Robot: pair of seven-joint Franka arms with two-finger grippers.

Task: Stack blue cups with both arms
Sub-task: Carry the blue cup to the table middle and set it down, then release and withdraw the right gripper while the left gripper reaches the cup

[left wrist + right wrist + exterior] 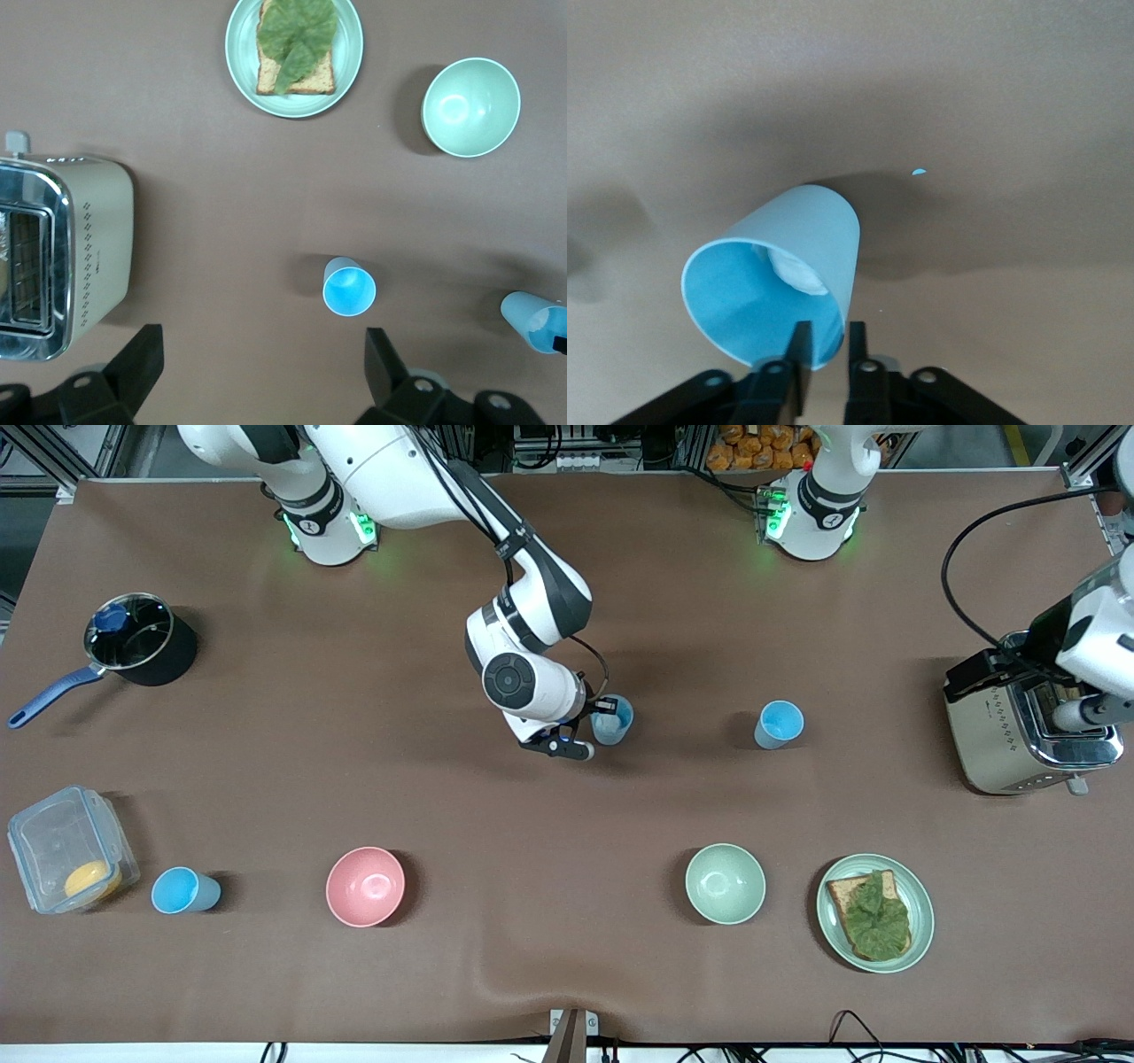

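No cups are stacked yet. Right gripper [604, 710] is clamped on one blue cup's [613, 720] rim mid-table. Left gripper [266, 367] waits with fingers apart over the toaster [1010, 731]. Two other blue cups [780, 724] [183, 890] stand apart.

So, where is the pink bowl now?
In the front view, the pink bowl sits on the table near the front camera, between a blue cup and the pale green bowl.

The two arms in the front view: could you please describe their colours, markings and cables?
Both are glossy white with black joint bands; green lights glow at their bases. A black cable runs along the right arm to its small dark claw. The left claw has black fingers.
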